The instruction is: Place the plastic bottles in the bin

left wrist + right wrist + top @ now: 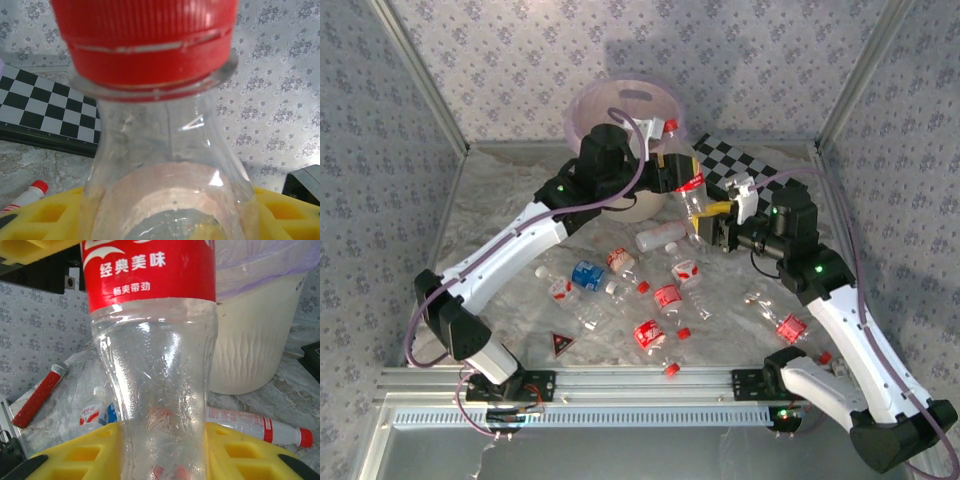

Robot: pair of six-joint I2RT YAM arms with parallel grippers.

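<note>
Yellow fingers [75, 455] beside bottle [160, 390], label "经典美味"

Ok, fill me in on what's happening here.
Both arms meet at one red-capped bottle, raised beside the bin. It sits between the fingers of the left gripper and the right gripper. Which one bears it is unclear. The other bottles lie scattered on the table.
</note>
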